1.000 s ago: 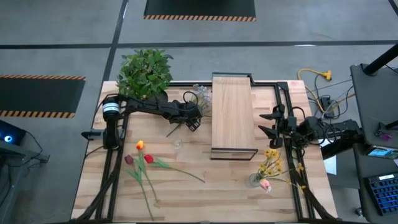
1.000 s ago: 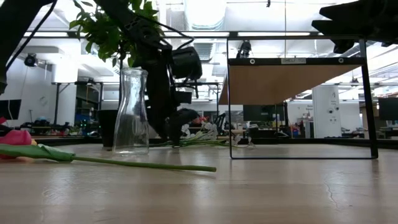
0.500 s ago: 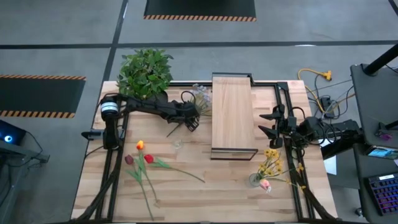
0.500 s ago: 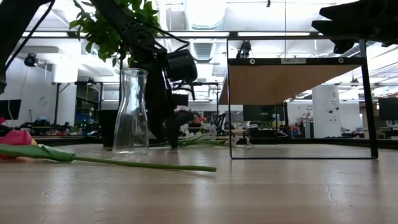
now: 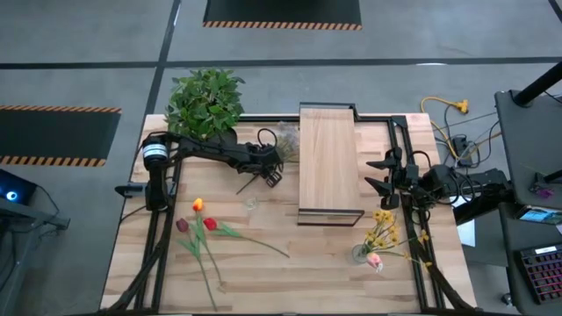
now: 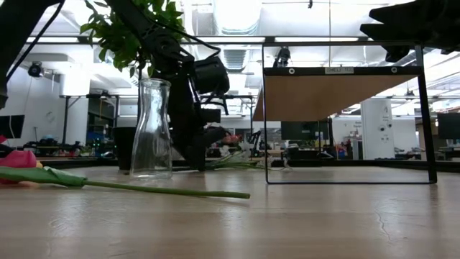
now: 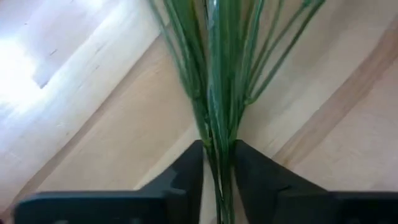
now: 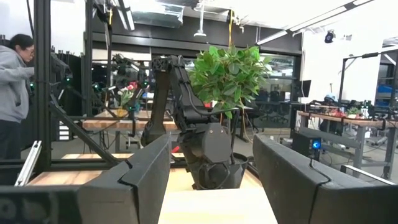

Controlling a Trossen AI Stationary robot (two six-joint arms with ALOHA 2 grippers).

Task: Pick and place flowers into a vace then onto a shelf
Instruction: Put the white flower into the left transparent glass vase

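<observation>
The left gripper [image 5: 269, 168] is seen low over the tabletop [image 5: 290, 263] near the far-left part of the shelf [image 5: 329, 158], just in front of the potted plant [image 5: 205, 101]. In the left wrist view, its jaws are closed on a bunch of thin green stems [image 7: 219, 93], which pass between the 2 dark fingers [image 7: 183, 177]. These stems belong to the pale sprigs [image 5: 283, 136] lying beside the shelf's left edge. In the low view, the same gripper [image 6: 205, 140] is seen behind the glass vase [image 6: 152, 129], with the sprigs [image 6: 237, 160] stretched low along the wood toward the shelf frame.

The glass vase [image 5: 251, 203] stands upright on the tabletop, in front of the left gripper and apart from it. 3 tulips [image 5: 198, 224], red and orange-yellow, lie loose on the tabletop at the near left, well apart from the vase. A small bunch of yellow blooms [image 5: 381, 230] with 1 pink tulip [image 5: 376, 261] stands in a second glass vase at the near right, in front of the shelf's right corner.

The right gripper [image 5: 379, 173] waits at the shelf's right side, and its jaws are spread wide apart, holding nothing. In the right wrist view, a person [image 8: 13, 93] is seen standing in the room beyond.
</observation>
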